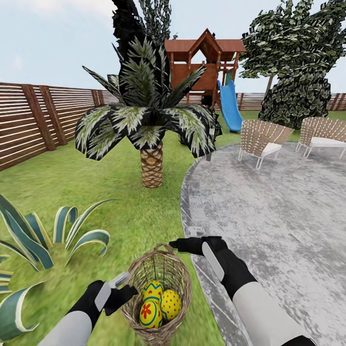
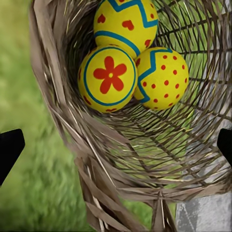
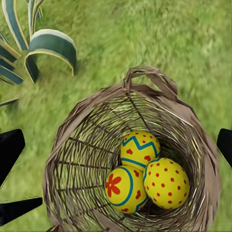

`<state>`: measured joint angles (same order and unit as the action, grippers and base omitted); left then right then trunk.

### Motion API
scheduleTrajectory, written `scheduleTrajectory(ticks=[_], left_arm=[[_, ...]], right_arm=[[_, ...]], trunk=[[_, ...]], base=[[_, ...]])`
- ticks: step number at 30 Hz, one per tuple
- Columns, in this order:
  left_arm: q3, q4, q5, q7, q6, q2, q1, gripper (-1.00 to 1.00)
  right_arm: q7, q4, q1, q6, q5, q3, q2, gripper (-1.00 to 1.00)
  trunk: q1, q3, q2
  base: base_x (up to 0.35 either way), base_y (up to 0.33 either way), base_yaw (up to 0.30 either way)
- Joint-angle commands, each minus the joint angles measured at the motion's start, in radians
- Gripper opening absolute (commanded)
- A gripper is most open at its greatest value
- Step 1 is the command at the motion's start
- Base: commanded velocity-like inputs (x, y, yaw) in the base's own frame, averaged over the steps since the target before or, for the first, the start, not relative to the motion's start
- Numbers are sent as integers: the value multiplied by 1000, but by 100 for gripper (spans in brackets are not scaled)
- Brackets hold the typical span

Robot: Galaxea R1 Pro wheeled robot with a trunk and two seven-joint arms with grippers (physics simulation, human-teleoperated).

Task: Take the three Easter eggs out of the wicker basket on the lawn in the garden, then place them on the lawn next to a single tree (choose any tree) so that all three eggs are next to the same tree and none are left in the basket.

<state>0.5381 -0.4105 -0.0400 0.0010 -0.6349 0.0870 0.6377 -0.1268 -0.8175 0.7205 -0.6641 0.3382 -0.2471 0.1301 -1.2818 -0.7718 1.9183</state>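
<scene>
Three Easter eggs [image 1: 157, 302] sit in the wicker basket [image 1: 179, 278] at lower centre of the head view. Both jaws stand spread and empty, left gripper [image 1: 123, 283] beside the rim, right gripper [image 1: 185, 242] above. Best to descend vertically onto the topmost egg, avoiding the handle.

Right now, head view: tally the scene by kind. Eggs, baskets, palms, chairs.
Easter eggs: 3, in the basket
wicker basket: 1
palm: 1
chairs: 2, on the paved patio
Total: 7
</scene>
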Motion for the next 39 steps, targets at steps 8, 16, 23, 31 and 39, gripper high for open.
scheduleTrajectory(ticks=[8,16,23,31,39], left_arm=[[12,-2,-4,1,1,16,0,100],[16,-2,-6,33,8,30,0,100],[51,-2,-6,87,7,48,-1,100],[97,-2,-6,94,5,49,-3,100],[134,-2,-6,94,4,50,-3,100]], right_arm=[[-74,-94,-39,-8,2,30,-21,100],[-172,-123,-54,-4,4,130,-49,100],[-179,-125,-55,-1,3,143,-48,100],[-177,-126,-55,0,2,144,-48,100],[-177,-124,-55,0,2,144,-46,100]], trunk=[[-31,-26,57],[-31,-26,57],[-31,-26,57],[-31,-26,57],[-31,-26,57]], base=[[0,0,0],[0,0,0],[0,0,0],[-1,0,0],[-141,0,0]])
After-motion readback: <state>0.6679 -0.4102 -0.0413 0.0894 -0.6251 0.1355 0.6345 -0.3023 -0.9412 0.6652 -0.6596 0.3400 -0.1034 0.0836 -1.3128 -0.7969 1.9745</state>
